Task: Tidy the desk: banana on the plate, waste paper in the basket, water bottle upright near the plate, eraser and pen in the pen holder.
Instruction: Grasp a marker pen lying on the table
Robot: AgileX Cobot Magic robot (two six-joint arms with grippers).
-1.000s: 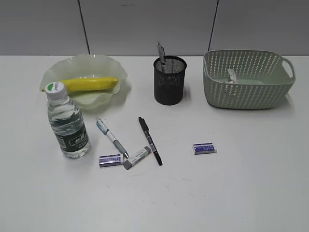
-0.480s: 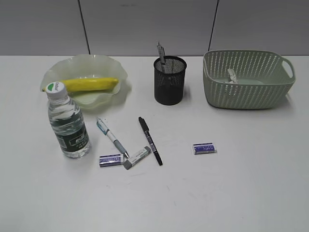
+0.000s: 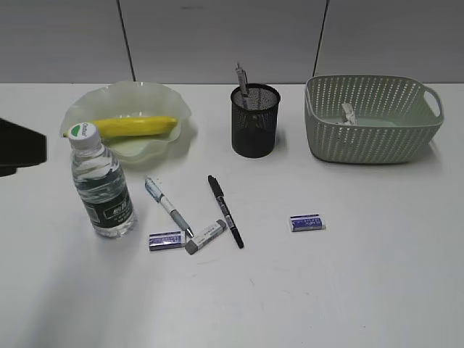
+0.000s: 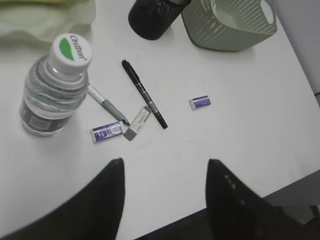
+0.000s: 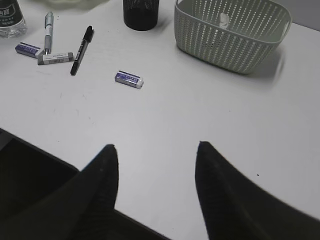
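Exterior view: banana (image 3: 134, 126) lies in the plate (image 3: 170, 101), and the water bottle (image 3: 101, 185) stands upright just in front of the plate, so both steps read as complete. Waste paper (image 3: 349, 113) sits inside the basket (image 3: 373, 138). The pen holder (image 3: 254, 120) already contains one pen. Two pens and three erasers lie loose on the desk (image 3: 326, 290): these make up the remaining work. A dark part of the left arm shows at the left edge.

Left wrist view: left gripper (image 4: 162, 200) hangs over bare desk with jaws apart, holding nothing. The grey pen (image 4: 106, 105), the black pen (image 4: 144, 93) and two erasers lie ahead of it, probably its next targets.

Right wrist view: right gripper (image 5: 155, 182) is likewise parted and empty. The lone eraser (image 5: 129, 79) lies nearest, apart from the cluster.
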